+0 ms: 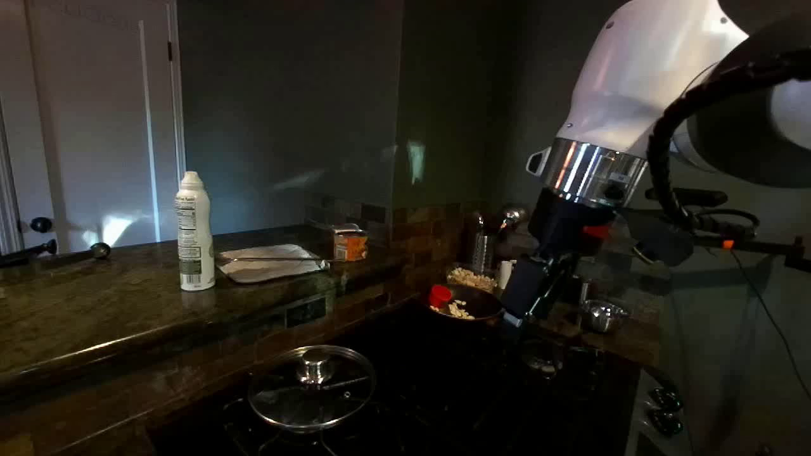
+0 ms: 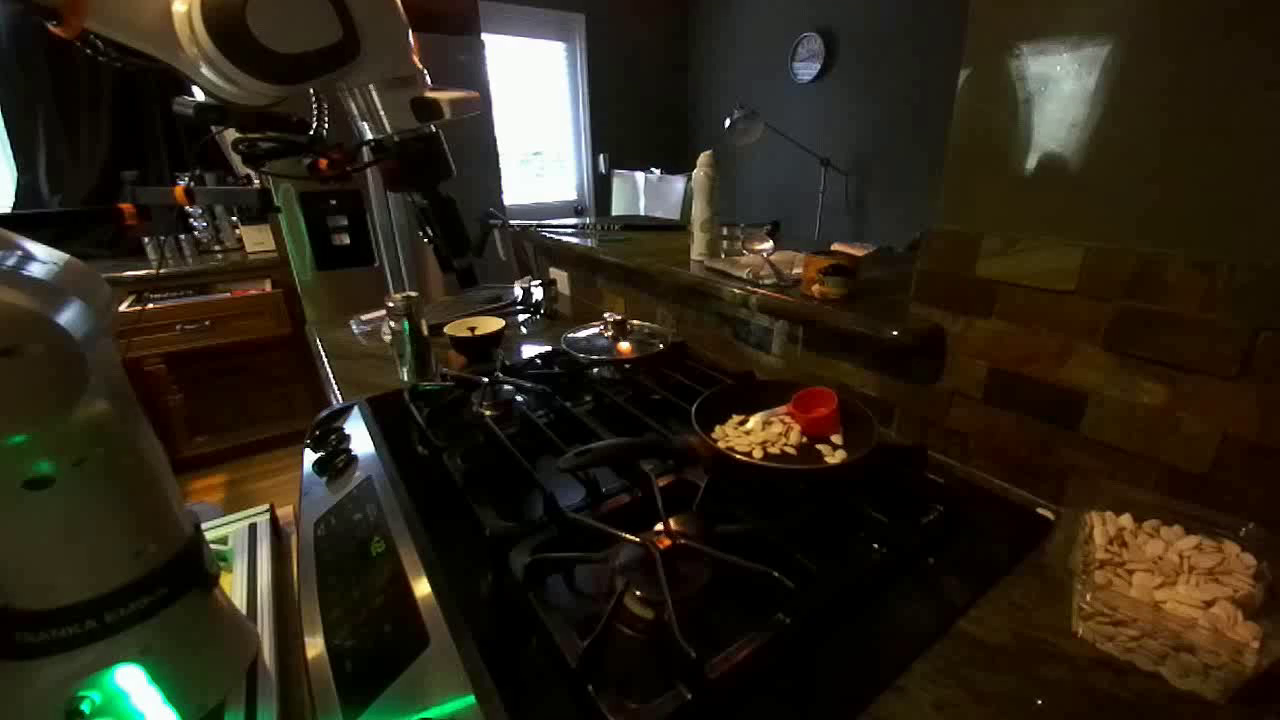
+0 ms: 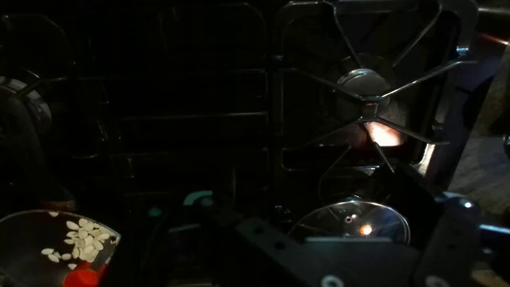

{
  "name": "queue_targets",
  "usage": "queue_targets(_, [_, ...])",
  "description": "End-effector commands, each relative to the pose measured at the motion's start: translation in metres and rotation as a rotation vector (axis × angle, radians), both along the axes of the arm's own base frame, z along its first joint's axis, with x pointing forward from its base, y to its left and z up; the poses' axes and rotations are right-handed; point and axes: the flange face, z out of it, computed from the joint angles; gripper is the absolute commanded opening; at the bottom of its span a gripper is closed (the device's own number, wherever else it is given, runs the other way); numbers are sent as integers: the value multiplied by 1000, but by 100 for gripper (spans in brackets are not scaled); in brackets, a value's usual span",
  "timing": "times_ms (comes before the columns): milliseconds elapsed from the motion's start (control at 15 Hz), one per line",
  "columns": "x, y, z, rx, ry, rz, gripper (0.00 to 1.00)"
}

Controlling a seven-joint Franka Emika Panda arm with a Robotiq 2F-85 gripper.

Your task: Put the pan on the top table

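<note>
Gripper [image 3: 295,191], black: jaws spread wide in the wrist view, stove [image 3: 368,111] and lid [image 3: 342,215] visible between them; well apart from the pan [image 1: 483,303].

Left to right in an exterior view:
Top table [image 1: 114,316]: long slab, dark mottled stone, polished edge.
Bottle [image 1: 197,234]: white, smooth, upright on the top table.
Sheet [image 1: 272,265]: pale, flat, beside it.
Lid: round glass, metal knob, on the stove.
Tub [image 1: 350,247]: orange-labelled, on the top table.
Pan: round, shallow, dark; on the stove, lower than the top table, bearing pale ovals [image 1: 459,310] and a red cup [image 1: 440,295].
Steel cup [image 1: 605,316]: shiny, rounded.

Clear only in an exterior view: bowl [image 2: 475,335], dark outside, pale within; pan handle [image 2: 620,453], dark, slightly curved; clock [image 2: 807,57], round.
Jaw spread reads only in the wrist view.
</note>
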Motion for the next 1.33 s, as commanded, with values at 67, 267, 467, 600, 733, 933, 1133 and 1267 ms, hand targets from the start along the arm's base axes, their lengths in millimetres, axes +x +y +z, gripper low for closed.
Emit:
queue_targets(67, [-3,-3,-13,-8,30,-4,100])
queue_targets(267, [-3,-4,-18,-11,43,-6,100])
queue_targets(467, [-3,-4,-18,-11,43,-6,100])
queue_targets(600, [1,-9,-17,-12,31,-23,100])
queue_targets(733, [11,-20,-11,12,3,-55,100])
queue_targets(933, [23,-33,-5,41,-36,-97,100])
queue_targets(1133, [37,-51,-10,38,-61,-132,100])
queue_targets(1267, [48,-73,-20,28,-56,-87,100])
